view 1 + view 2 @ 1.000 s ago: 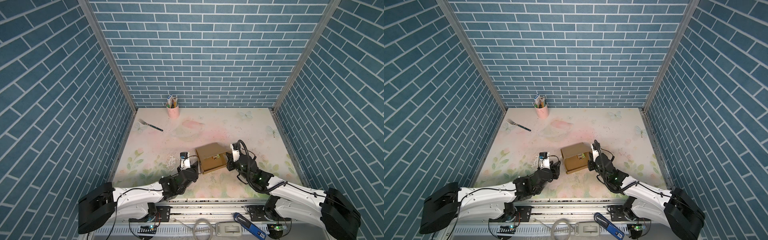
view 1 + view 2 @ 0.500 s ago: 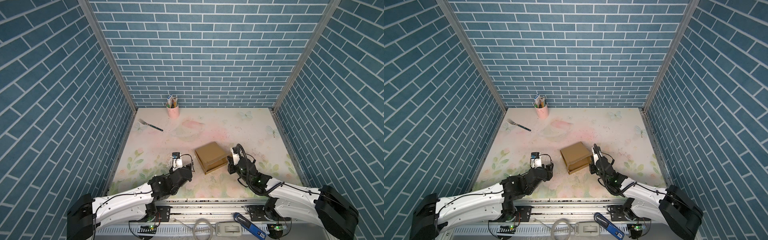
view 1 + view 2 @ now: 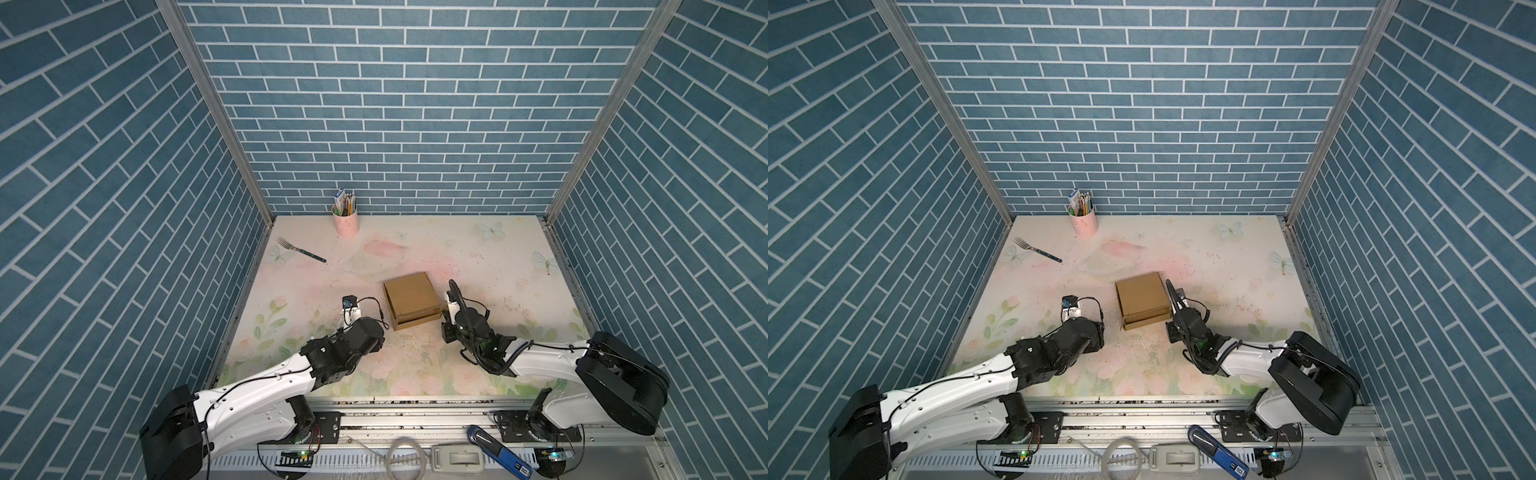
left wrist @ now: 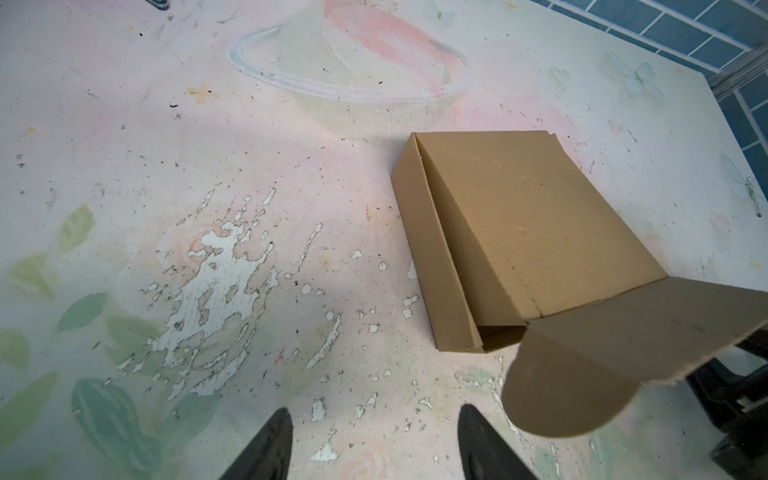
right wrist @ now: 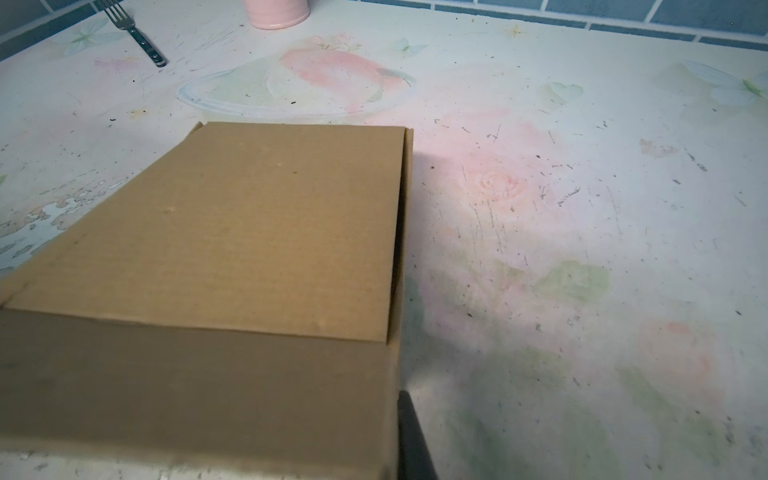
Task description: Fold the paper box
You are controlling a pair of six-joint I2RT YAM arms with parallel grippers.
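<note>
Paper box (image 3: pixel 411 297) on floral table (image 3: pixel 498 249)

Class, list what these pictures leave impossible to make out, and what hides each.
- Inside the paper box: lid covers it, all views.
- Whether the right gripper pinches the flap: the box hides one finger, right wrist view.
- The pink cup's contents: too small in top views, cropped in right wrist view.

A pale pink round cup (image 3: pixel 346 224) packed with pencils stands upright at the foot of the blue brick-patterned back wall (image 3: pixel 395 104), on a pastel floral-printed tabletop (image 3: pixel 490 257). A metal fork with a dark handle (image 3: pixel 300 249) lies flat nearby, towards the left wall. Flaked white patches (image 4: pixel 216 282) scar the print.
</note>
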